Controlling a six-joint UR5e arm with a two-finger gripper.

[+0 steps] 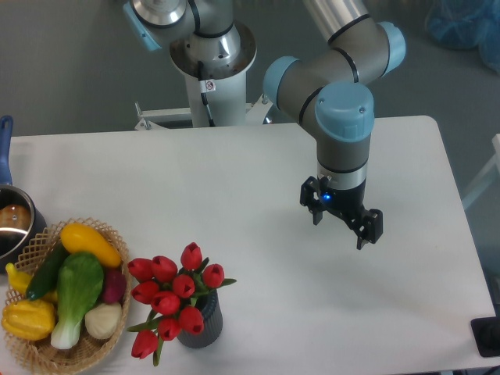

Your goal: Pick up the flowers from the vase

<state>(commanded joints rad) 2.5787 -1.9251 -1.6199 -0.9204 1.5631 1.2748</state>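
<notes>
Red flowers [173,301] (green stems), dark grey ribbed vase [205,324], white table [234,187], black pincer [342,220]

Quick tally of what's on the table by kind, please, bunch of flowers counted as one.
Flowers: 1 bunch
Vase: 1
Woven basket: 1
Vegetables in the basket: about 7, some partly hidden
Metal pot: 1
Total: about 11

A robotics lab or test room: a grey and blue industrial robot arm [336,86] is mounted on a white pedestal [211,78] behind a plain white table [234,180], over a bare grey floor [70,62]. Tabletop props include a woven basket [47,355] of toy-like vegetables.
</notes>
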